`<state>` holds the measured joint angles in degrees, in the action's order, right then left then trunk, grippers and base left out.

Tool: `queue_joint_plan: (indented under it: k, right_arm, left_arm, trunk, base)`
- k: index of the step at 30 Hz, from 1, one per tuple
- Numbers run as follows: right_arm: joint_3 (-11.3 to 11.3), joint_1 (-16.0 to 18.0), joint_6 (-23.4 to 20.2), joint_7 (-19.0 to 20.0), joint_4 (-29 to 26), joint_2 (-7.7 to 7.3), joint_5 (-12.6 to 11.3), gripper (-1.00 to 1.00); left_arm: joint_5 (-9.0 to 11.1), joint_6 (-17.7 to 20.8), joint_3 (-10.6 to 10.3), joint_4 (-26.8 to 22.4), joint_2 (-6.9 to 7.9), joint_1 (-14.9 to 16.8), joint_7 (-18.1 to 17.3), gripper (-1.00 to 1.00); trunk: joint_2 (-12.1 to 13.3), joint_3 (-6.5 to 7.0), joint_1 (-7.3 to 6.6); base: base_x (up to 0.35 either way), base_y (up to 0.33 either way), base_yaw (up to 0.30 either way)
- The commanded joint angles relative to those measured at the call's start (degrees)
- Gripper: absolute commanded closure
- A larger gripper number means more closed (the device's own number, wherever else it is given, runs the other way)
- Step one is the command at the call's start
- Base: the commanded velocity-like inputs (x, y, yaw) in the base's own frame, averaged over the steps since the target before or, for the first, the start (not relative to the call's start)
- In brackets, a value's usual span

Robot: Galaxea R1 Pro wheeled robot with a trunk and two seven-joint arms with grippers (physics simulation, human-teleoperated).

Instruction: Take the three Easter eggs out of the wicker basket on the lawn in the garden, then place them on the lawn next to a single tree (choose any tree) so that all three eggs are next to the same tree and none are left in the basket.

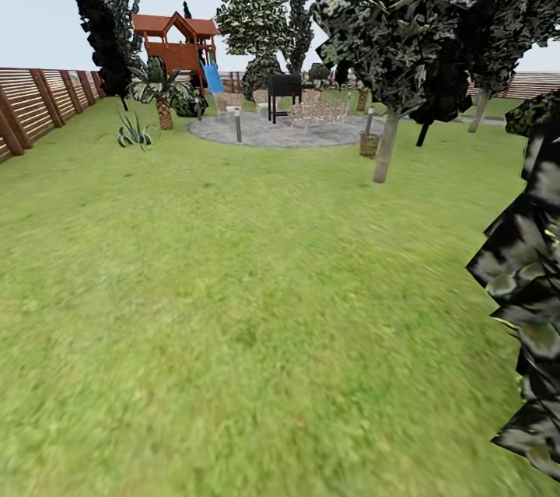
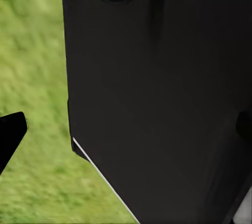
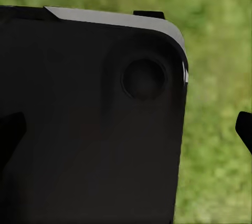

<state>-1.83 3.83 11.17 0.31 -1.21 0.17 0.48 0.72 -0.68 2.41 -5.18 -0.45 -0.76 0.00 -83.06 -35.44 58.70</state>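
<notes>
Robot crossing lawn [image 1: 233, 287]; wicker basket [image 1: 369, 143] sitting far ahead beside tree [image 1: 384, 147], eggs indiscernible. State of either claw: cannot tell. Risk: dark foliage [image 1: 529, 287] at right snagging arm.

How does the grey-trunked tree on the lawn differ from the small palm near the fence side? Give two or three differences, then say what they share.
The tree has a smooth, pale grey trunk; the palm has a scaly brown one. The tree rises tall with dark, blackish angular foliage; the palm is short, with drooping green-white fronds. The tree stands at the right of the paved circle, the palm at its left. Both grow upright from the lawn.
</notes>
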Motion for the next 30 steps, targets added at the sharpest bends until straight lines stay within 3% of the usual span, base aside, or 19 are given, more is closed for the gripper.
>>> queue_joint_plan:
  k: [1,30]
  right_arm:
    - [-0.13,0.04,0.18,0.04,0.06,-0.03,0.04,-1.0]
    - [-0.13,0.04,0.2,0.04,0.06,-0.08,0.04,-1.0]
  left_arm:
    - [0.08,-0.07,0.23,-0.09,-0.04,-0.04,0.0,-1.0]
    - [0.08,-0.09,0.23,-0.11,-0.08,-0.04,0.0,-1.0]
  trunk:
    - [-0.02,-0.04,0.03]
    - [-0.02,-0.04,0.03]
  base:
    - [0.314,0.151,0.0]
    - [0.314,0.148,0.0]
